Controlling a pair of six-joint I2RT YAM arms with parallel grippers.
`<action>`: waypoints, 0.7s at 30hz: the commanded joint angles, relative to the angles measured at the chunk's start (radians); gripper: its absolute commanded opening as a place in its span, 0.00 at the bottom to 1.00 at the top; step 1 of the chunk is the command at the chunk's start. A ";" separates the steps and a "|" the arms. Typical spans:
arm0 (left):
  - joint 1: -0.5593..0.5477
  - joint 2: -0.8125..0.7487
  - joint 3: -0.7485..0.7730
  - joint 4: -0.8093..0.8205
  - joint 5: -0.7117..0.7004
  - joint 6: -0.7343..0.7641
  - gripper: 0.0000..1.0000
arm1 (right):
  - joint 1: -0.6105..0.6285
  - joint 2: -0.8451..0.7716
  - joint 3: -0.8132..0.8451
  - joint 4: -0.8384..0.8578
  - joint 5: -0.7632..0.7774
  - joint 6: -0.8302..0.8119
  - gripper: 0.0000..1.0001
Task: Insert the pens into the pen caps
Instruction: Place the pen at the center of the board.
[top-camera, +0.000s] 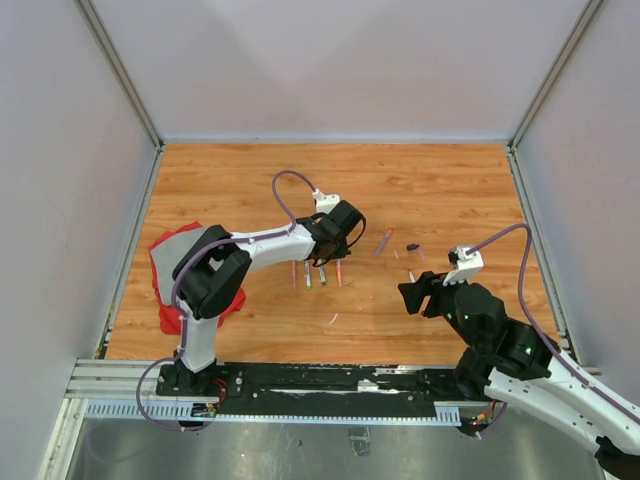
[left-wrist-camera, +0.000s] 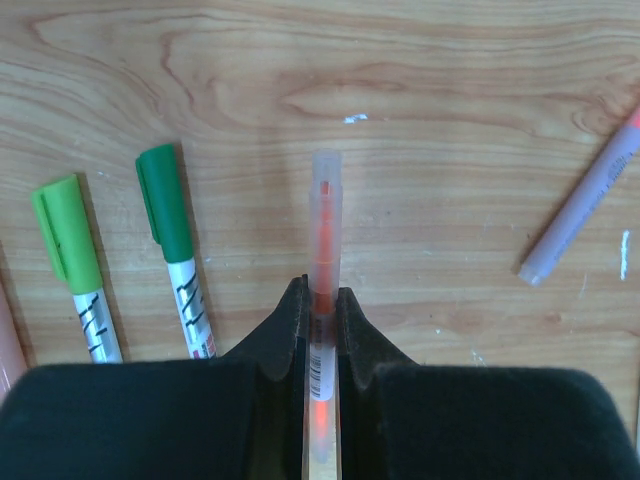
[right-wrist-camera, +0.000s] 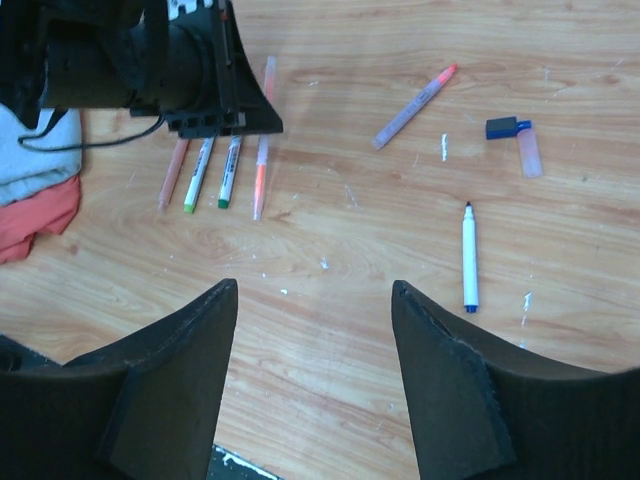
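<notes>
**Left jaws.** Clamped narrow on the orange-cored marker pen with a translucent cap (left-wrist-camera: 324, 215). The grip sits on the barrel behind the cap, so the capped end projects forward along the jaw axis. The pen lies low over the wood-grain bench (top-camera: 450, 190), parallel to the white pen with a light-green cap (left-wrist-camera: 68, 250) and the white pen with a dark-green cap (left-wrist-camera: 166, 215). In the right wrist view it forms the right end of a row that begins with a pale pink pen (right-wrist-camera: 173, 172). All the pens in the row point the same way, so it probably serves as the store for capped pens.

**Right jaws.** Spread wide with nothing between them, raised above bare bench. This is a waiting or approach posture.

**Remaining work.**
- The white pen with a blue rear end and a bare black tip (right-wrist-camera: 469, 255) lies uncapped, just ahead and to the right of the right jaws.
- A short translucent cap with a dark-blue end (right-wrist-camera: 526, 155) lies near it, apart from the tip. Whether this is one part or two cannot be told.
- A grey-lilac pen with a pink end (right-wrist-camera: 413, 106) lies alone at an angle, between the row and the cap.

**Other items.** A red and grey cloth (top-camera: 175, 255) lies at the left edge of the bench.
</notes>
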 joint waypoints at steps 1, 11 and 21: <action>0.007 0.045 0.093 -0.146 -0.055 -0.027 0.01 | -0.013 -0.045 -0.036 -0.043 -0.054 0.025 0.64; 0.025 0.057 0.050 -0.166 -0.052 -0.049 0.09 | -0.012 -0.076 -0.045 -0.067 -0.057 0.024 0.64; 0.035 0.083 0.035 -0.139 -0.044 -0.053 0.22 | -0.012 -0.071 -0.046 -0.071 -0.063 0.027 0.64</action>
